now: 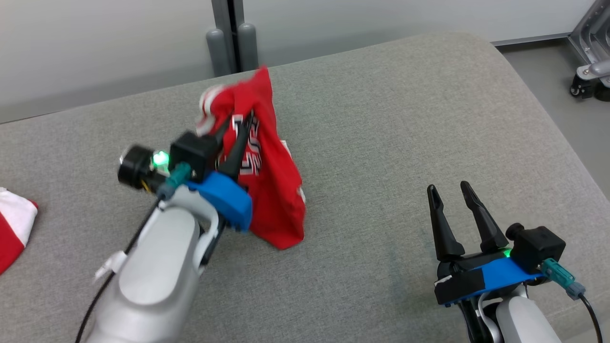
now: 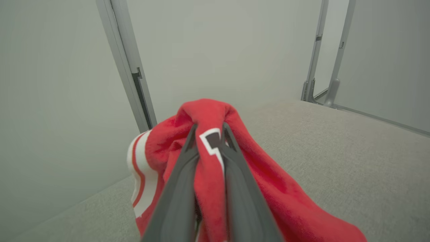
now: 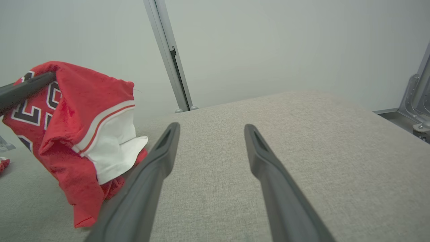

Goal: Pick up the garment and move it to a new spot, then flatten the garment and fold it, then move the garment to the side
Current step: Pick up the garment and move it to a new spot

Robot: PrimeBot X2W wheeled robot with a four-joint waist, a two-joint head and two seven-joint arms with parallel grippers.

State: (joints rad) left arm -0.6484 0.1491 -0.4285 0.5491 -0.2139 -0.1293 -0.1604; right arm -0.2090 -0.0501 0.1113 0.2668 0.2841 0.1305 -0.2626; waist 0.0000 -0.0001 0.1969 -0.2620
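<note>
A grey fabric-covered desk [image 1: 381, 119] spans the scene. Left of its middle, a red garment [image 1: 276, 190] with white trim and dark lettering hangs bunched in the air, its lower end down near the surface. The left pincer [image 1: 238, 117] is clamped on a fold near the garment's top, while the right pincer [image 1: 448, 187] hovers well apart at the near right, its fingers spread with nothing between them, and a smaller red-and-white cloth [image 1: 14, 224] lies at the desk's left edge.
</note>
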